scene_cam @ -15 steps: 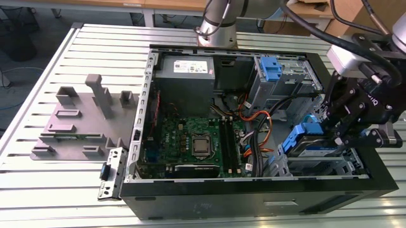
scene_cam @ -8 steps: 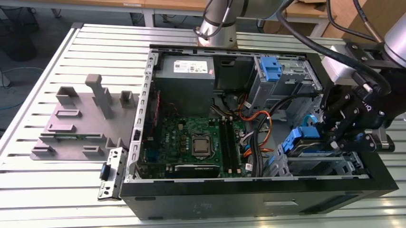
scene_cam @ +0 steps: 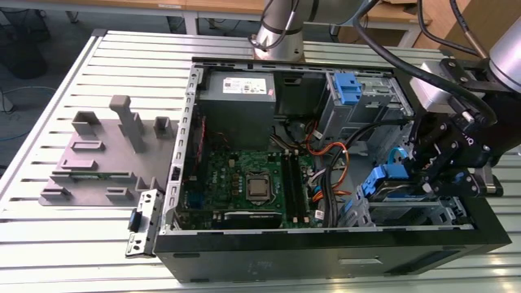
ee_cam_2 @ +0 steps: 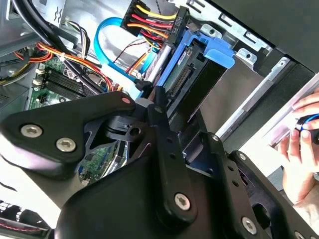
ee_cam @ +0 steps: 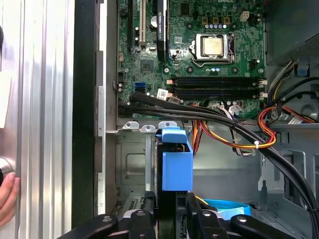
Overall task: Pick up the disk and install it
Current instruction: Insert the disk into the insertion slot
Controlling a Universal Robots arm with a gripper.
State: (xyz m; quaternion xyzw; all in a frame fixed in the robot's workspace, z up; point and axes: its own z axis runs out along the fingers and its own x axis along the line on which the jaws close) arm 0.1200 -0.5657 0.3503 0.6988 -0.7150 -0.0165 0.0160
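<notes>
Pincer (ee_cam: 172, 211) clamped on disk (ee_cam: 177, 169) — edge-up, at drive bay (ee_cam: 130, 167)

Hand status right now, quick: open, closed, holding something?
Hand: closed on the flat rectangular hard drive in a blue plastic carrier frame, held on edge.

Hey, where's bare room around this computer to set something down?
Bare table slats at the exterior view's left, around the grey fixture up to the case. Crowded at the drive bay: gripper, disk and cables pack together.
</notes>
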